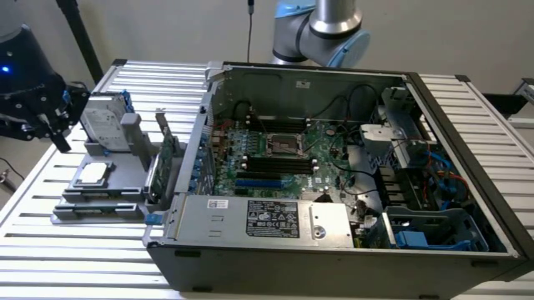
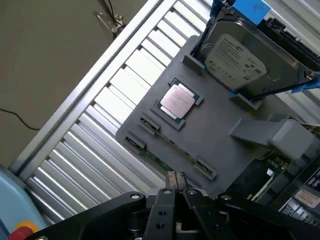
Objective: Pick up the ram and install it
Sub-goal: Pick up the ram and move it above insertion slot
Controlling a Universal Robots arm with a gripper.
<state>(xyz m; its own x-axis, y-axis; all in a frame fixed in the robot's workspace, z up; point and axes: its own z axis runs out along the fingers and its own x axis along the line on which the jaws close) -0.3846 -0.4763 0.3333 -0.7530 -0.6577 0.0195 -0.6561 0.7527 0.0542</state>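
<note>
Alignment between gripper [image 2: 175, 179] and ram [image 2: 160, 161] is the relation that counts. In the wrist view the closed fingertips overlap the stick toward its lower-right end, and seem to be above it rather than on it. The jaws are pressed together with nothing between them.

The ram stands on edge in a holder along one border of the grey tray [image 2: 220, 125], on the side of the tray away from the upright hard drive [image 2: 245, 55], with the processor [image 2: 177, 100] lying between the two. Its long axis runs along that tray border, from one grey end clip [image 2: 135, 142] to the other.

Of the stick itself only a thin green edge shows between the clips. Its chips cannot be made out from this angle.
</note>
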